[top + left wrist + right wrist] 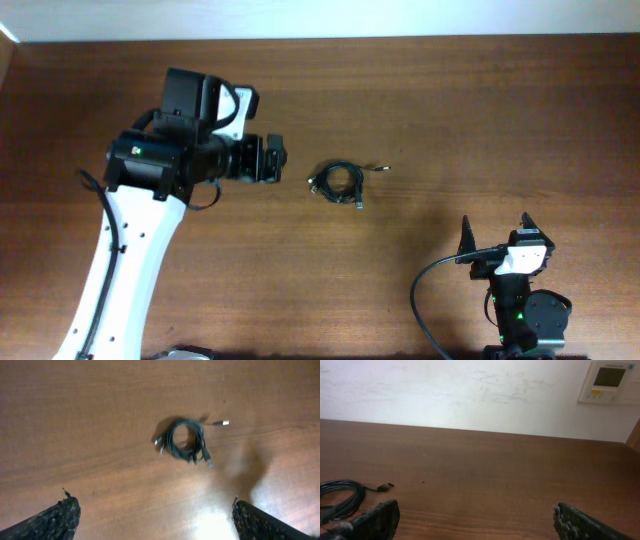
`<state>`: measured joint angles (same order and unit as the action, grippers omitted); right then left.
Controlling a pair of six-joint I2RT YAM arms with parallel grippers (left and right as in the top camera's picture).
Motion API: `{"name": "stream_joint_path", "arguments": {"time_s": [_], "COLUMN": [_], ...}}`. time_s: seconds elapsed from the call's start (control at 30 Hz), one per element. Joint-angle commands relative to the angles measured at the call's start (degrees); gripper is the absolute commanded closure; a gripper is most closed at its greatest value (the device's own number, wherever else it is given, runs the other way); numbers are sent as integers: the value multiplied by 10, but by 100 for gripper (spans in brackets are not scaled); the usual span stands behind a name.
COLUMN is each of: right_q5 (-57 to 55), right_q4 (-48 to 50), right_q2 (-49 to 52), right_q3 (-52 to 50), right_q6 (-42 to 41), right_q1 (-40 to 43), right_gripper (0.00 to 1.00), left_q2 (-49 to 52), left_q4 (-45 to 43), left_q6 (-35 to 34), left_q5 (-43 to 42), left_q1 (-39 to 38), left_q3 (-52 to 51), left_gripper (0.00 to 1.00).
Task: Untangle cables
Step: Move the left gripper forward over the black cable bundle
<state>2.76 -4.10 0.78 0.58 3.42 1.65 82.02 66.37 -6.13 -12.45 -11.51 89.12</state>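
Cables (pixel 172 445), 1 coiled bundle, 1 wooden table (pixel 75 420)

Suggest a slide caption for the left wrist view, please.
Open jaws hover over a small coiled bundle of black cables lying on the brown wooden table.

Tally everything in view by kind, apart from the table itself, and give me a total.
Coiled cable bundle: 1 (the separate cords inside it cannot be counted)
Robot arms: 2, the left arm and the right arm
Wall control panel: 1
Total: 4
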Motion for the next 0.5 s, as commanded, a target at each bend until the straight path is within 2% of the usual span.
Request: {"name": "stream_joint_path", "arguments": {"time_s": [0.0,0.17,0.23,0.37,0.47], "right_q5": [-5,-5,-5,-5,29], "right_q4": [-4,-4,-4,-4,1], "right_q2": [-6,-6,-6,-6,-6], "right_q3": [-3,-3,-3,-2,-3], "right_q6": [0,0,0,0,-16], "right_q1": [-4,-4,-4,-4,-5], "right_gripper": [2,2,2,2,2], "left_q2": [21,54,76,121,145], "left_q4": [-9,10,19,25,28], "left_q6": [-9,-12,-34,-39,-39], "left_q5": [26,26,23,-31,-32], "left_q1": [-17,-19,-19,-19,-19], "left_q3": [17,16,15,15,15], "left_gripper": [1,1,1,1,1]}}
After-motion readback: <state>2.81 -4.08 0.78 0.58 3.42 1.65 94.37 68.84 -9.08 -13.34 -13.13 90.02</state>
